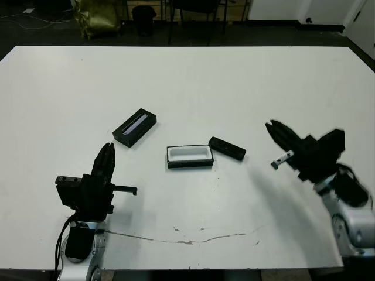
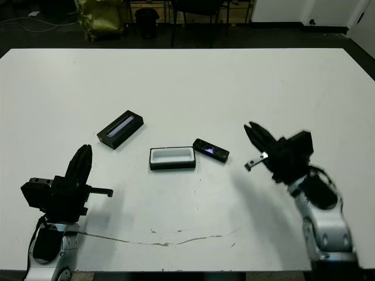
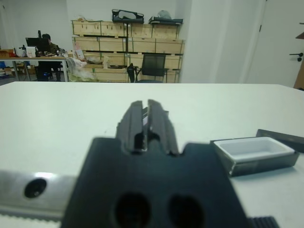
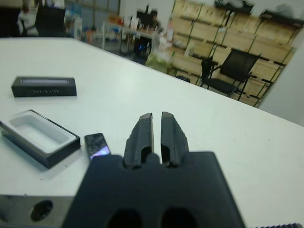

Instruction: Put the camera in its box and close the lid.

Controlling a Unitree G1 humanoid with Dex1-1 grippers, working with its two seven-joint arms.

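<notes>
Black camera (image 1: 227, 148) lies mid-frame on desk (image 1: 193, 82), touching box (image 1: 189, 156) right end, long axis slanting down-right. Right tool (image 1: 277, 133), fingers closed, empty, nearer, right of it. Left tool (image 1: 106, 159) closed, lower left.

Wht table (image 1: 187, 76), bg chair (image 3: 154, 66)

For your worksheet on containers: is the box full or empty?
Empty. The box shows only bare white lining; the camera lies beside it on the table.
</notes>
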